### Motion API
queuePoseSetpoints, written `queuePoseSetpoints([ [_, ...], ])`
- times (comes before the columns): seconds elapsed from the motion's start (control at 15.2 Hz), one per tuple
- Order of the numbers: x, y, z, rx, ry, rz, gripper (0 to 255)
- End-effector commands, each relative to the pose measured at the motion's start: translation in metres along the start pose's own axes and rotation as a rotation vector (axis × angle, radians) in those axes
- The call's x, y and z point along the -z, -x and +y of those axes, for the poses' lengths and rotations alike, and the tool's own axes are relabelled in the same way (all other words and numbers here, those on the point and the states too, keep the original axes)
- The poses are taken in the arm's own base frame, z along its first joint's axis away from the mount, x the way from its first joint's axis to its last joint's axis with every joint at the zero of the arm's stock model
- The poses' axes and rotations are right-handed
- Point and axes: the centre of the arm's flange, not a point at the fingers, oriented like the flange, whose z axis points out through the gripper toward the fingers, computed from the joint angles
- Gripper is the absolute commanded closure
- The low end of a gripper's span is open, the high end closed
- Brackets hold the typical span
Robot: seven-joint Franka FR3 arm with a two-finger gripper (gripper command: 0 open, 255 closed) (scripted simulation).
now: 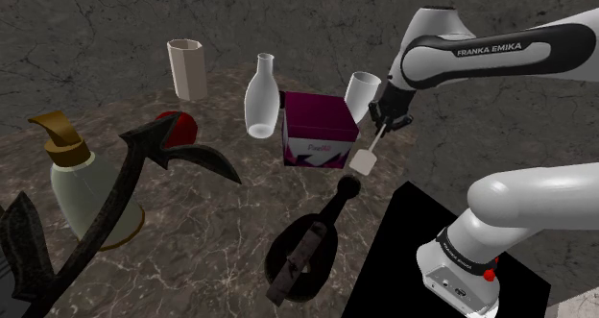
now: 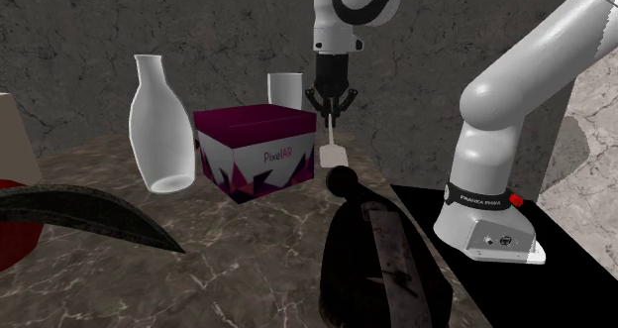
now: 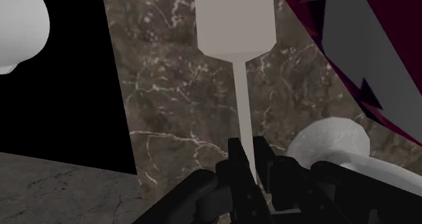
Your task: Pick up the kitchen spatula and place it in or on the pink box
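A pale spatula (image 1: 366, 157) (image 2: 332, 150) (image 3: 237, 33) hangs blade-down in the air, clear of the marble top. My black gripper (image 1: 383, 126) (image 2: 331, 116) (image 3: 247, 163) is shut on its thin handle. The box (image 1: 316, 129) (image 2: 250, 148) is dark magenta with white sides and stands just beside the spatula, toward the shoulder view's left. In the wrist view a corner of the box (image 3: 365, 47) lies past the blade, off to one side of the gripper.
A white vase (image 1: 260, 99) (image 2: 162, 126) and a white cup (image 1: 361, 93) (image 2: 285, 88) stand by the box. A dark pan-like object (image 1: 305, 247) (image 2: 376, 257) lies in front. Farther off stand a beige cup (image 1: 187, 68), a soap dispenser (image 1: 84, 186) and a dark curved ornament (image 1: 125, 186).
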Motion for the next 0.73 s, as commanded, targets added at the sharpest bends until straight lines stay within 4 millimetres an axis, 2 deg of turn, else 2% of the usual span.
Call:
queuePoseSetpoints([
  [0.0,0.011,-0.001,-0.001,0.000,0.000,0.000,255],
  [0.66,0.063,-0.004,-0.001,0.000,0.000,0.000,255],
])
